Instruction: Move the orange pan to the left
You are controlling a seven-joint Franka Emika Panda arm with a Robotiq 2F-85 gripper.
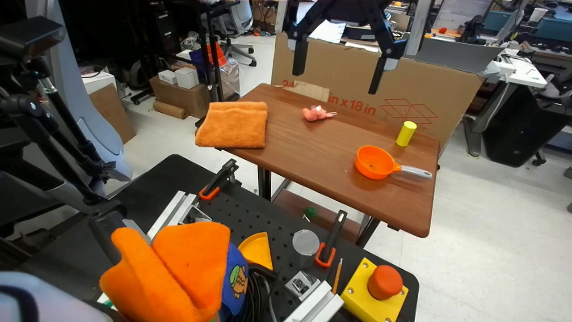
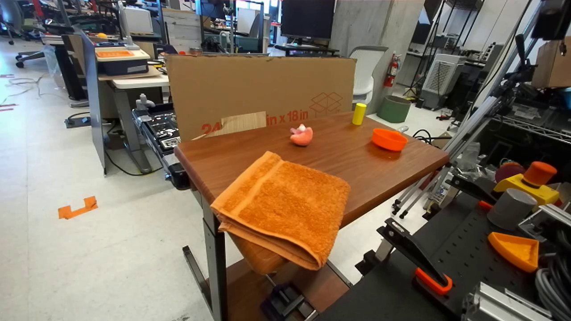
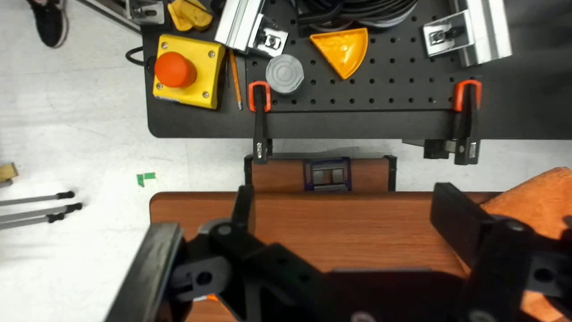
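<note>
The tool (image 1: 336, 83) hangs above the brown tabletop (image 1: 304, 152), its two fingers (image 1: 300, 58) spread wide apart; in an exterior view a large sheet of cardboard (image 1: 346, 67) shows through the gap between them. Below the tool and well apart from it, the orange pan (image 1: 374, 162) rests on the tabletop with its hollow side up. In an exterior view it sits toward the right end, its grey handle (image 1: 416, 171) reaching almost to the end edge.

A yellow cylinder (image 1: 406, 133) stands upright near the pan, apart from it, on the side toward the cardboard. Farther along lies a lumpy pink object (image 1: 315, 113), and beyond that a folded orange cloth (image 1: 234, 125), part of which overhangs the tabletop's edge. The cardboard stands behind the tabletop in both exterior views, red printing on its face.

In the wrist view, a black perforated board (image 3: 382, 91) lies across a gap from the tabletop. It carries a grey cylinder (image 3: 284, 74) and a wedge-shaped yellow-orange dish (image 3: 343, 50), near each other. Two black clamps (image 3: 260, 125) with orange-red ends reach over its side facing the tabletop. Beside the board are a pencil (image 3: 235, 80) and a yellow box (image 3: 203, 74) topped by a red button (image 3: 175, 69).
</note>
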